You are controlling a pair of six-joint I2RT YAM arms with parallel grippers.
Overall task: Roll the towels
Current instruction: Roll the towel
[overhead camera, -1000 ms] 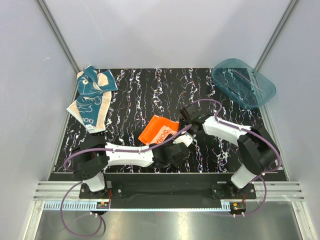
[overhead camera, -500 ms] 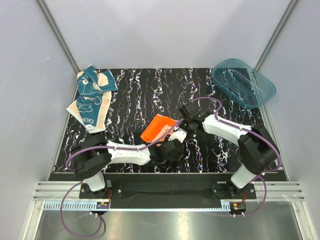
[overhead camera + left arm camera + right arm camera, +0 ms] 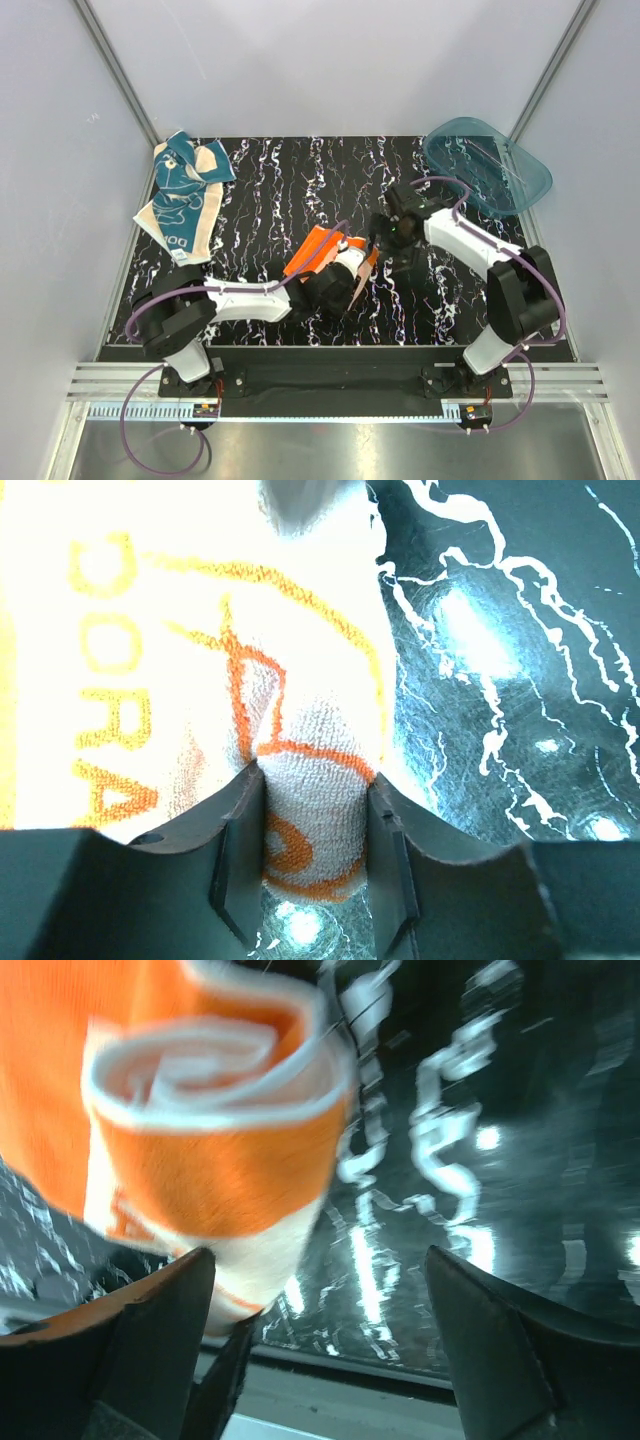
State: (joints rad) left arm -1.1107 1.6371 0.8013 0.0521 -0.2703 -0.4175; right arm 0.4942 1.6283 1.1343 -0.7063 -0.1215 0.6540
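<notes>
Now — L gripper [image 3: 312,865] clamped on orange towel [image 3: 310,810] | R gripper [image 3: 320,1305] apart | teal towel [image 3: 185,195] back-left — 2 towels | 1 tub [image 3: 487,165]

My left arm [image 3: 245,300] lies low, stretched out to the right from its base, with the wrist angled up and away from me. My left gripper [image 3: 352,265] has its jaws pressed in on a bunched fold of the orange towel [image 3: 310,780], its fingers [image 3: 238,850] squeezing the cloth from both sides. My right arm [image 3: 470,245] rises from its base, bends at the elbow and reaches back toward the left, and my right gripper [image 3: 383,238] points down with its jaws spread wide and nothing clamped between them.
</notes>
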